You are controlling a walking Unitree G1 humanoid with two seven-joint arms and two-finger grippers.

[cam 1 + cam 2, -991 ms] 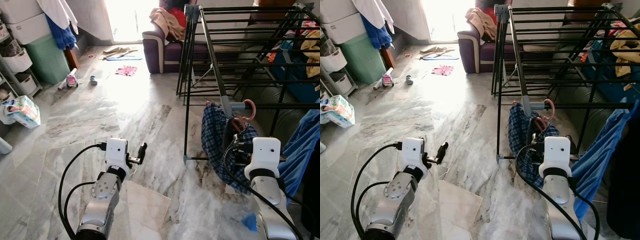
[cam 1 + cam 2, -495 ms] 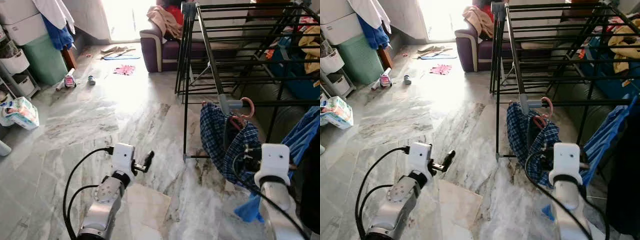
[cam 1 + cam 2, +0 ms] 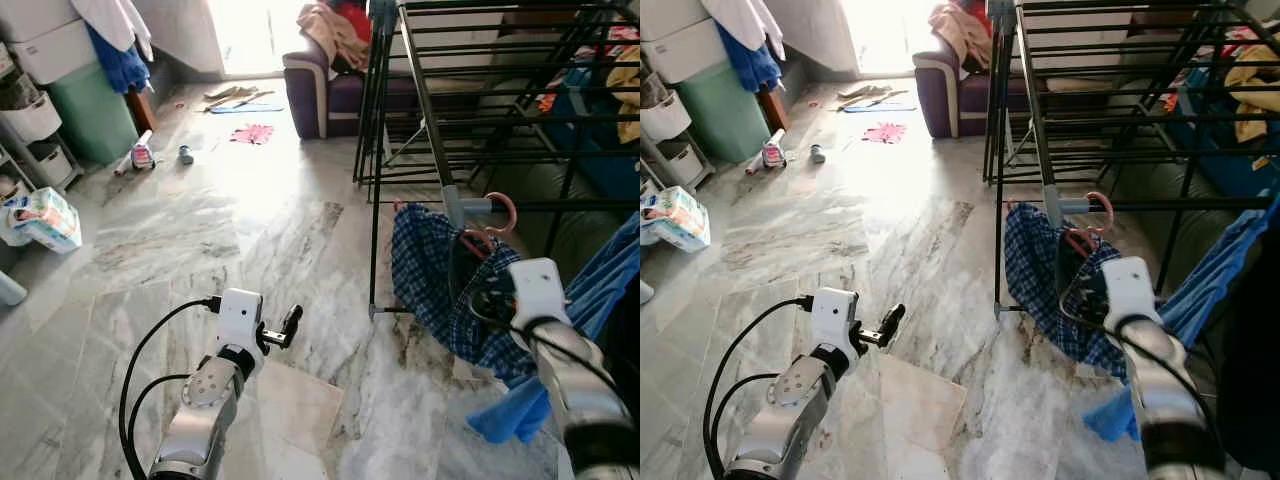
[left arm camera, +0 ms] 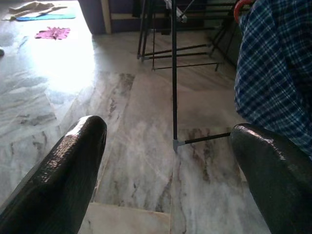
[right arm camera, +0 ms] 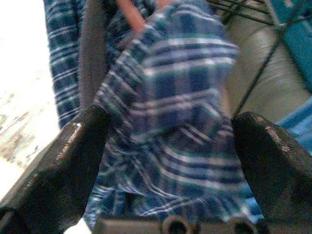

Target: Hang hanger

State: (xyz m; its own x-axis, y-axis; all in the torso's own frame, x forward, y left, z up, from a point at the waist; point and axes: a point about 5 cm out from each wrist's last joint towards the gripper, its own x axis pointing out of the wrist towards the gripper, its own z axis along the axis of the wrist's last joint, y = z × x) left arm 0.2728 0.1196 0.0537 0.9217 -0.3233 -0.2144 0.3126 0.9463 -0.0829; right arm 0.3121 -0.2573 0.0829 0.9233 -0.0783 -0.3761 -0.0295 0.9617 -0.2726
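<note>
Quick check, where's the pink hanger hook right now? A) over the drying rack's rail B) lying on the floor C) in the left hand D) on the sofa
A: the pink hanger hook curls over the drying rack's rail, with the blue plaid shirt hanging beneath it.

— Where does the checked garment (image 3: 432,280) hang?
— On the drying rack (image 3: 470,120), at its front rail, right of the floor (image 3: 200,230).
— And the sofa (image 3: 325,85)?
— Behind, beyond the rack.
</note>
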